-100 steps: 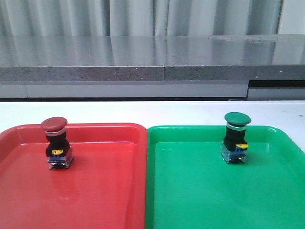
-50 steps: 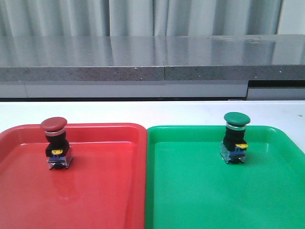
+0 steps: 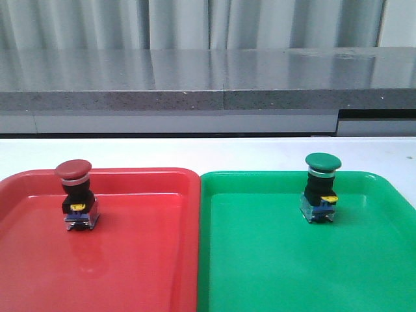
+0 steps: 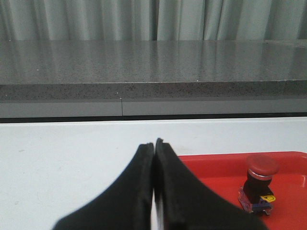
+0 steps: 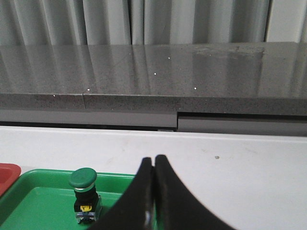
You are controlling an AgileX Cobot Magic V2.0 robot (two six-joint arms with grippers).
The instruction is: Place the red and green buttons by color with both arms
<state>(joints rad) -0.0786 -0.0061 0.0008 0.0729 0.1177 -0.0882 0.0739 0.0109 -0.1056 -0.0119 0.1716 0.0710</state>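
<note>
No displacement is visible in the front view since the earlier frames: both buttons and both trays occupy the same positions as one second ago.

The red button (image 3: 77,197) stands upright in the red tray (image 3: 130,260), in the left half of the front view, near the tray's far rim. Its red cap sits on a silver collar above a black body, with a yellow tab and a clear-bluish base resting on the tray floor.

The green button (image 3: 321,189) stands upright in the green tray (image 3: 273,266), in the right half of the frame, also near the far rim. The two trays lie side by side with their inner edges touching at frame centre, on a white table (image 3: 208,153). A grey stone counter (image 3: 208,81) and a pale curtain (image 3: 260,23) fill the upper part of the frame.

Neither arm appears in the front view.

In the left wrist view, the left gripper (image 4: 154,143) has its jaws together, tips meeting, holding nothing. The red button (image 4: 260,189) stands at lower right of that frame, well apart from the fingers.

In the right wrist view, the right gripper (image 5: 153,159) likewise has its jaws together and holds nothing. The green button (image 5: 84,194) stands at lower left, clear of the fingers.
</note>
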